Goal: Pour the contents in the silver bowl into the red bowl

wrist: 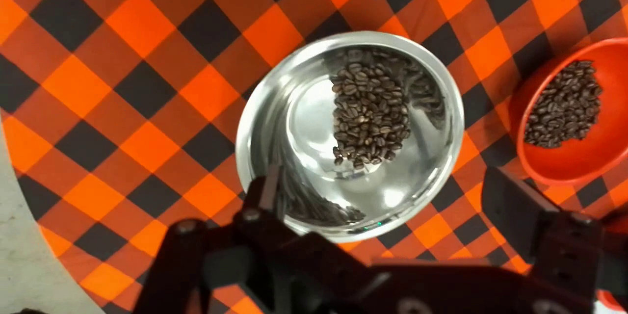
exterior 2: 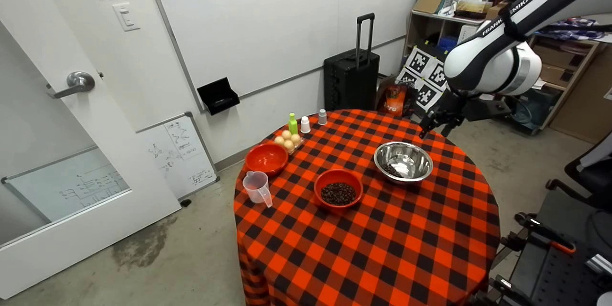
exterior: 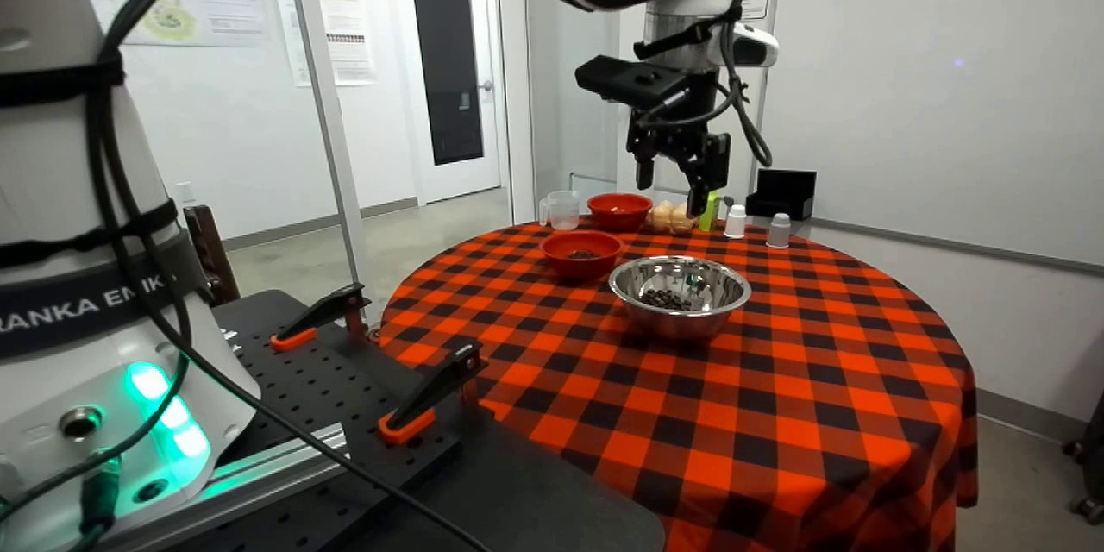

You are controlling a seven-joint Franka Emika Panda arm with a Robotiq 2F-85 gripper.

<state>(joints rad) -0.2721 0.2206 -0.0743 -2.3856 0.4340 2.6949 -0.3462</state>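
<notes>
silver bowl seated upright on the checked tablecloth, with dark beans gathered toward one side of its base. red bowl positioned near it, the two standing apart, and likewise loaded with dark beans. gripper released, jaws spread wide, suspended above the tablecloth and apart from both bowls.

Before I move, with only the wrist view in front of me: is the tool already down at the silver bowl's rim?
Observer: No. In both exterior views a gap shows between the tool and the silver bowl.
Operator: My picture's edge crops the red bowl. What stands past its cut-off side?
Observer: A clear jug, standing apart from it.
Operator: Anything else out of my sight?
Observer: Several eggs, next to a green bottle.
</notes>
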